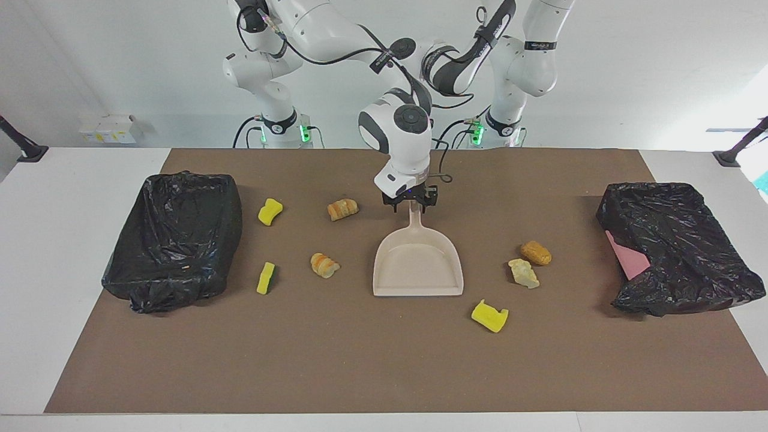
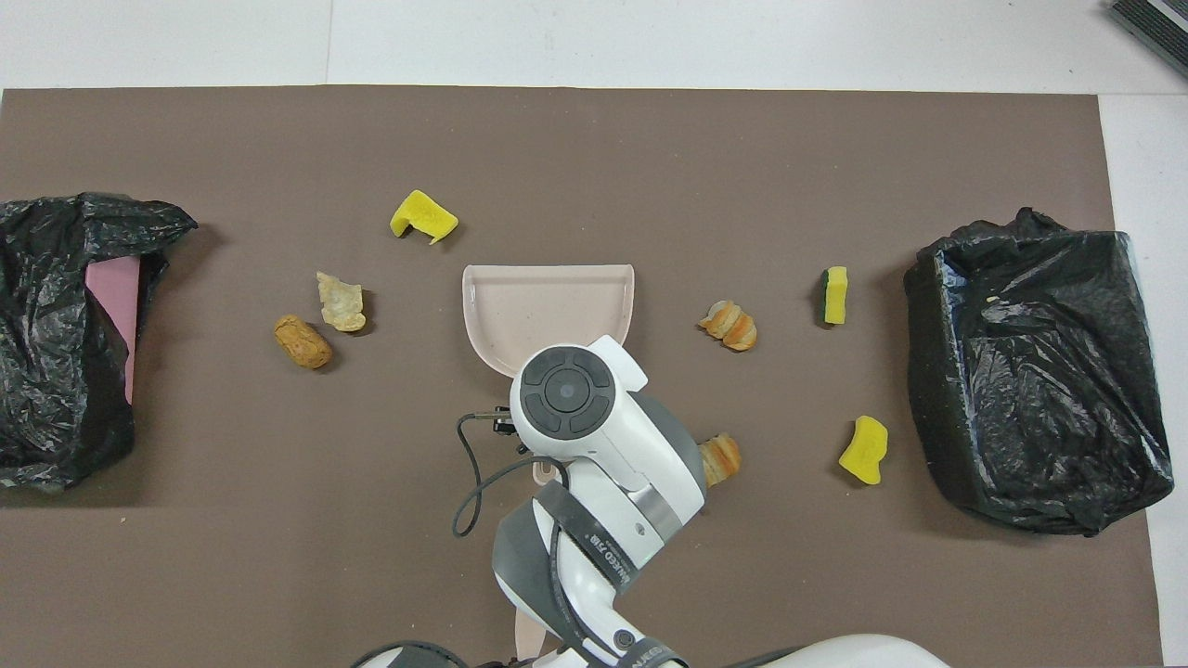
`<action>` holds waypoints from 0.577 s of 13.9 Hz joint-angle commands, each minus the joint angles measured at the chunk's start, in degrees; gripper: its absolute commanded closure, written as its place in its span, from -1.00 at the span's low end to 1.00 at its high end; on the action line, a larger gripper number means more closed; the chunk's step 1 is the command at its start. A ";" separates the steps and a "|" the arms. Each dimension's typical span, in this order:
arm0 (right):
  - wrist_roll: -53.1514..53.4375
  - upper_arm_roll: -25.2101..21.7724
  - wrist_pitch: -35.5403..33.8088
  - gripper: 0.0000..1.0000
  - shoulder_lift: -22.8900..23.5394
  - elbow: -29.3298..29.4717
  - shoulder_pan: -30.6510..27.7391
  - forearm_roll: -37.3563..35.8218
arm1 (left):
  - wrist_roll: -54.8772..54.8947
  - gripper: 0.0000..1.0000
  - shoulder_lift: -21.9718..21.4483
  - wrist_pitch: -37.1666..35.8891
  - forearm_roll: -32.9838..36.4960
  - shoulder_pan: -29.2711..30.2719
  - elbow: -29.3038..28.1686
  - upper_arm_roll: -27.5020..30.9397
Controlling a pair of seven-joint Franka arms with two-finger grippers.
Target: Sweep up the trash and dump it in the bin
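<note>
A beige dustpan (image 1: 418, 264) (image 2: 548, 306) lies flat at the mat's middle, handle toward the robots. My right gripper (image 1: 413, 207) is down at the handle's end, straddling it. In the overhead view the wrist hides it. Several trash pieces lie around the dustpan. Toward the right arm's end are a yellow sponge (image 1: 270, 211), a green-backed sponge (image 1: 266, 278) and two bread chunks (image 1: 342, 209) (image 1: 324, 264). Toward the left arm's end are a corn-like chunk (image 1: 536, 252), a pale chunk (image 1: 524, 273) and a yellow sponge (image 1: 489, 316). The left gripper is out of view; it is low and moving, closed on something. The brush does not show clearly.
A black-bagged bin (image 1: 174, 240) (image 2: 1039, 371) stands at the right arm's end. A second black-bagged bin (image 1: 678, 249) (image 2: 56, 334), pink showing, stands at the left arm's end. A beige strip (image 2: 529, 645) shows beside the arm; I cannot tell what it is.
</note>
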 commanded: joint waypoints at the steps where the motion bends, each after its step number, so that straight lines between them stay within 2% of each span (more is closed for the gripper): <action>1: -0.43 0.35 -1.30 0.51 -0.34 0.29 -0.28 1.11 | 0.02 1.00 -5.63 -1.60 0.77 2.83 -3.83 0.69; 2: -0.61 0.35 -1.39 0.88 -0.25 0.29 -0.36 1.11 | 0.02 1.00 -6.50 -2.40 0.86 3.89 -4.18 0.69; 3: -0.69 0.35 -1.30 1.00 -0.34 0.29 -0.36 0.93 | 0.19 1.00 -7.38 -2.58 1.47 5.12 -4.71 0.69; 8: -4.47 0.00 -1.30 1.00 -0.95 1.16 -1.76 1.02 | 3.53 1.00 -7.30 -3.20 4.81 14.60 -4.71 0.69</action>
